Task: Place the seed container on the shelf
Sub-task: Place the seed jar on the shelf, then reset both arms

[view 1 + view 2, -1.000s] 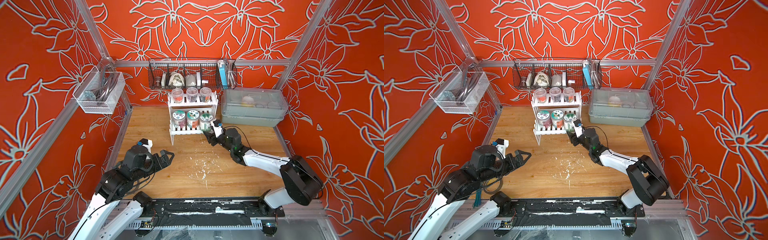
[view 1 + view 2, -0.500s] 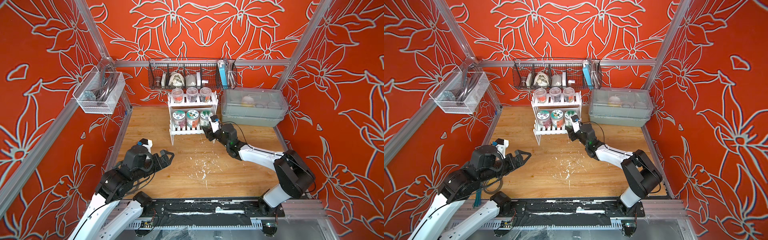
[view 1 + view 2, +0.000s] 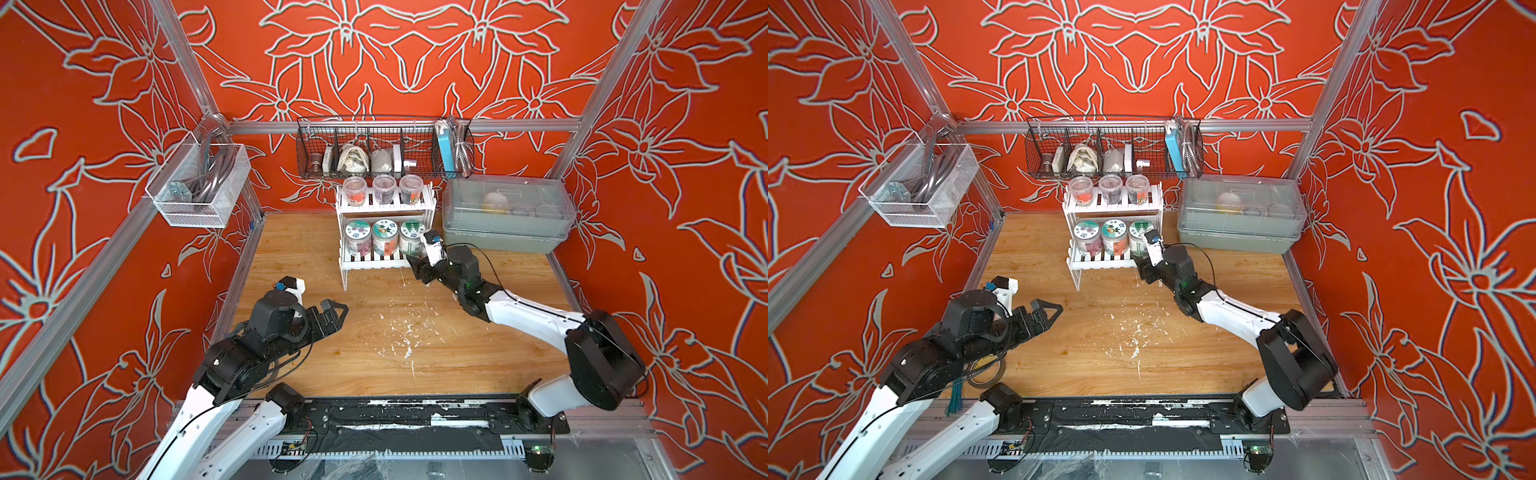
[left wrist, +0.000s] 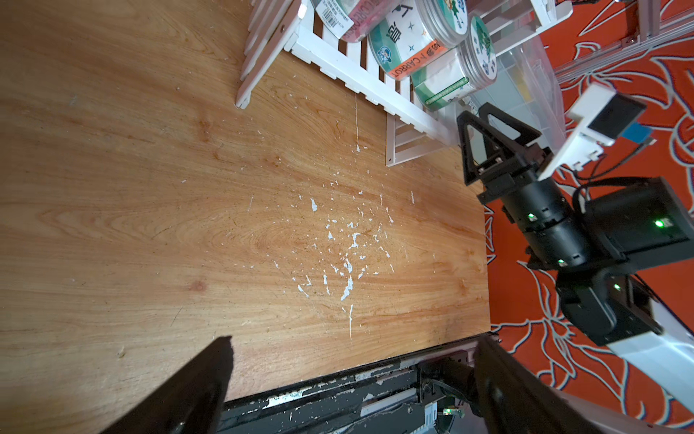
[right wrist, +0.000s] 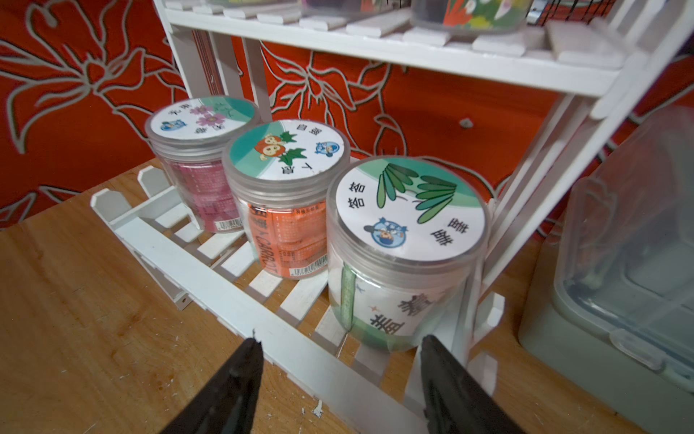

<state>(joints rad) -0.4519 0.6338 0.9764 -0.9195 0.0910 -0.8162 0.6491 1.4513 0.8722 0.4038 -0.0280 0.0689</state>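
The seed container (image 5: 405,225), a clear jar with a green leaf label on its lid, stands upright at the right end of the lower tier of the white shelf (image 5: 210,270). It shows in both top views (image 3: 411,239) (image 3: 1139,237). My right gripper (image 5: 341,349) is open just in front of the shelf's front rail, its fingertips short of the jar and holding nothing (image 3: 419,270). My left gripper (image 3: 336,313) hangs open over the left of the table, far from the shelf, with nothing between its fingers (image 4: 355,342).
Two more labelled jars (image 3: 372,239) share the lower tier, and three clear cups (image 3: 384,189) stand on the upper one. A grey lidded box (image 3: 505,216) sits right of the shelf. A black wire basket (image 3: 384,147) hangs above, and a white mesh basket (image 3: 199,183) is on the left wall.
My right gripper carried the seed container onto the lower tier, then opened and let go of it. The left arm has not moved.
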